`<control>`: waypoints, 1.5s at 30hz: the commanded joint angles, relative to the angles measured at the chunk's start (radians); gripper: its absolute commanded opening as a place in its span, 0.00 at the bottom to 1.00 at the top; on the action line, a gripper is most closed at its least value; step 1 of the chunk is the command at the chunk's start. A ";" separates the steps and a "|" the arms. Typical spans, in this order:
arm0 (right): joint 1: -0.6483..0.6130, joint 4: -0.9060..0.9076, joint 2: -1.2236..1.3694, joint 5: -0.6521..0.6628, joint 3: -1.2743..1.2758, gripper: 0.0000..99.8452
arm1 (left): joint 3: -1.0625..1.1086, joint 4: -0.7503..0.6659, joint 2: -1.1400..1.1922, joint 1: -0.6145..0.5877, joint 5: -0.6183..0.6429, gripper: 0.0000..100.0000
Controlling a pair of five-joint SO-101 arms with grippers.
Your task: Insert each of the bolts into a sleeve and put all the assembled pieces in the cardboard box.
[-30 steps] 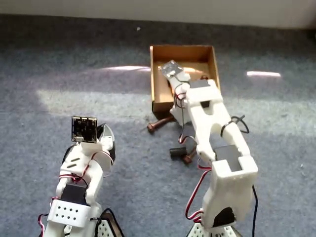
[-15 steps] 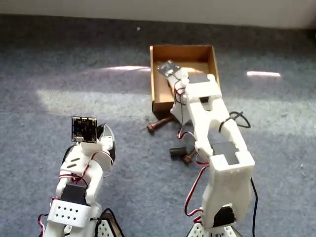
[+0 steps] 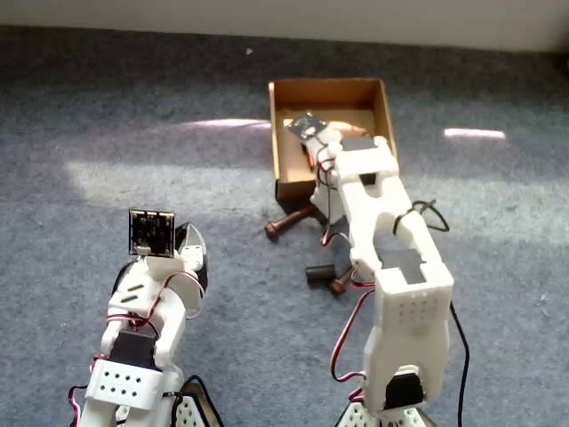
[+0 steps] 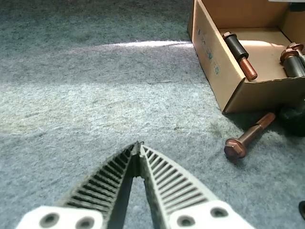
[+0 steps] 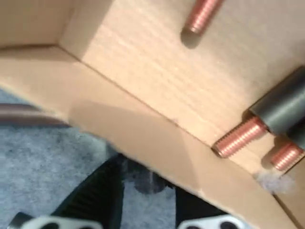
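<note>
From the high view I see the right arm (image 3: 391, 231) stretched forward with its wrist over the near wall of the cardboard box (image 3: 284, 156), while the left arm (image 3: 147, 302) sits well back on the grey carpet (image 3: 133, 133). A loose bolt (image 3: 289, 222) lies just outside the box's near corner, and closer to the arms a black sleeve (image 3: 318, 273) lies beside a second bolt (image 3: 340, 283). The left wrist view shows what the overhead hides: three sleeved bolts (image 4: 238, 52) inside the box, and the left gripper (image 4: 138, 155) with its ribbed fingers pressed together, holding nothing. The right wrist view shows the right gripper (image 5: 145, 193) with fingers apart just outside the box wall, and threaded ends (image 5: 238, 138) on the floor inside.
</note>
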 commanded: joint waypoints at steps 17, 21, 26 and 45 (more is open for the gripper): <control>0.005 0.145 -0.133 0.083 0.119 0.02 | 0.031 0.003 -0.005 0.018 -0.009 0.01; 0.005 0.151 -0.133 0.087 0.127 0.11 | 0.031 0.003 -0.005 0.018 -0.009 0.01; 0.005 0.151 -0.133 0.115 0.128 0.14 | 0.031 0.003 -0.005 0.018 -0.009 0.01; -0.004 0.234 -0.420 0.066 0.255 0.01 | 0.031 0.003 -0.005 0.016 -0.009 0.01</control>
